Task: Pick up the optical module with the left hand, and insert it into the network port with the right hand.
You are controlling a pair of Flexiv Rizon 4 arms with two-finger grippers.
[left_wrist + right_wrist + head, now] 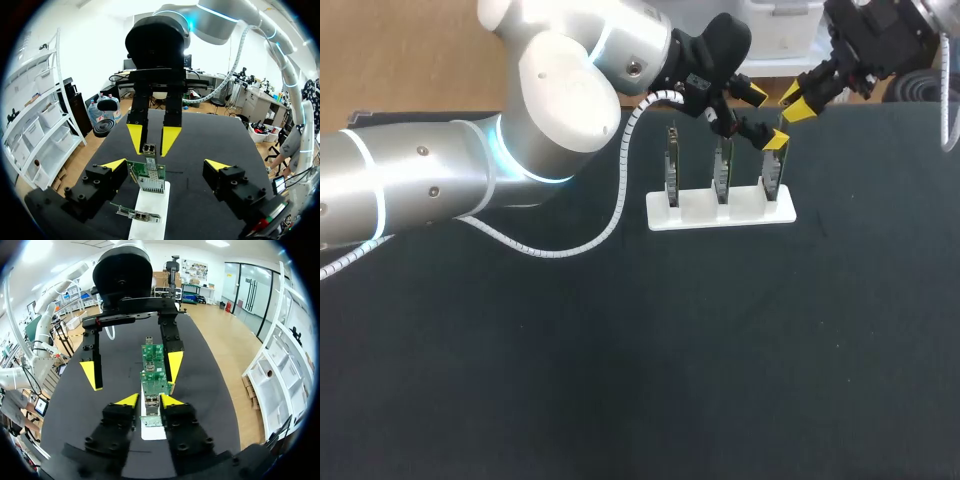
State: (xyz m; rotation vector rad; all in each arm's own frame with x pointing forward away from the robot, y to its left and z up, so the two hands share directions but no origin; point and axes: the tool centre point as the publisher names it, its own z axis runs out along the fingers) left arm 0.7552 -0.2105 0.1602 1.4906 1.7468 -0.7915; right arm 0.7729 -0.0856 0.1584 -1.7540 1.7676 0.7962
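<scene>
Black table [720, 350]: right end effector [149, 400] opens clear of optical module [148, 149], left end effector [166, 164] spread wide.

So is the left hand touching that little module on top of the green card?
Apart. In the left wrist view the left hand is open wide, and table shows between each yellow fingertip and the optical module atop the green card.

Head camera peers down from above and behind across the table [620, 380], while both wrist cameras face each other, close in, sharing the network-port boards [721, 172].
</scene>
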